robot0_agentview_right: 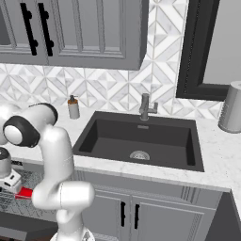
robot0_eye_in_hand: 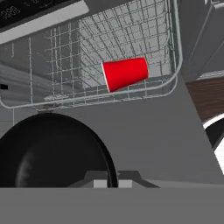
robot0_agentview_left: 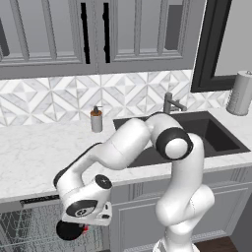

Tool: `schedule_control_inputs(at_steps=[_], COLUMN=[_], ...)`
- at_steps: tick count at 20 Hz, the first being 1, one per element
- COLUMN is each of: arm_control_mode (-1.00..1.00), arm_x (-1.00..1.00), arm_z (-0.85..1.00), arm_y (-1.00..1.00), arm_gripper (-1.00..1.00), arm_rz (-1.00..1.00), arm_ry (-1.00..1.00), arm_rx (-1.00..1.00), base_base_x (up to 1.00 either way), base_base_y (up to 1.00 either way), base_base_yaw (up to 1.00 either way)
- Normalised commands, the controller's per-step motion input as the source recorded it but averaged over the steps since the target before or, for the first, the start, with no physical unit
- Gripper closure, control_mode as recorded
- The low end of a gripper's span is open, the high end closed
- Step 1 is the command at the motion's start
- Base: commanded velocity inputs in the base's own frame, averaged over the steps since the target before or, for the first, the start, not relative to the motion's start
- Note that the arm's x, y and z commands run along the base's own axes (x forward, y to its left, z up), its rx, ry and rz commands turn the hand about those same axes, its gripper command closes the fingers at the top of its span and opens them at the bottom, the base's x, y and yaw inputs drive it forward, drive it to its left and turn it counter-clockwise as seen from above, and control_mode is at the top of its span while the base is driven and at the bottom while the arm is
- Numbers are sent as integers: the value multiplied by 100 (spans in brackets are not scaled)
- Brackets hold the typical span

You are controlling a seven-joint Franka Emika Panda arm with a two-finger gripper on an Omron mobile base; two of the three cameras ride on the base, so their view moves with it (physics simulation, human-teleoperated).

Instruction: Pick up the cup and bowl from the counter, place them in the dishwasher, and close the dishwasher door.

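1. Counter (robot0_agentview_left: 34,152): no cup or bowl left on the marble in either base view. The pick-up half looks done for both.
2. Dishwasher (robot0_agentview_left: 29,226): open, wire rack (robot0_eye_in_hand: 87,52) pulled out at 8 o'clock in the left base view, under the dark control strip. Dishwasher door (robot0_eye_in_hand: 144,135) reads as the flat grey panel lying down below the rack in the hand view, so closing it is still to do.
3. Arm: folded low, with the wrist dropped below counter height over the rack. The forearm reaches over from above the counter edge, so there is headroom for lifting straight up.
4. Bowl (robot0_eye_in_hand: 52,153): black, at 7 o'clock in the hand view, right at the fingertips. Gripper (robot0_eye_in_hand: 113,183) is pressed together on its rim, as far as I can judge; the bowl is not yet set down.
5. Cup (robot0_eye_in_hand: 126,73): red, lying on its side inside the rack at 12 o'clock in the hand view, near the rack's front wire rim. That item is done.
6. Room: bare rack at 10–11 o'clock of the cup for the bowl. Remaining: release the bowl, retract, close the door.
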Motion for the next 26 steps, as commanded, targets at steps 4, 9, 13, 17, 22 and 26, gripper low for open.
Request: schedule_control_inputs(at_steps=[4,9,13,17,22,26], arm_control_mode=[-100,-100,-100,-100,-100,-100], arm_x=[-100,-100,-99,-98,-65,-55], arm_z=[-21,-20,-14,-14,0,-34], arm_y=[45,88,100,100,100,100], arm_gripper=[100,100,100,100,100,100], arm_rz=[0,-5,-31,-41,-36,-13], arm_ry=[-48,-55,-56,-56,-41,-11], arm_rx=[-41,-35,-3,0,-2,-27], base_base_x=[0,0,0,0,0,0], base_base_y=[0,0,0,0,0,0], base_base_yaw=[0,0,0,0,0,0])
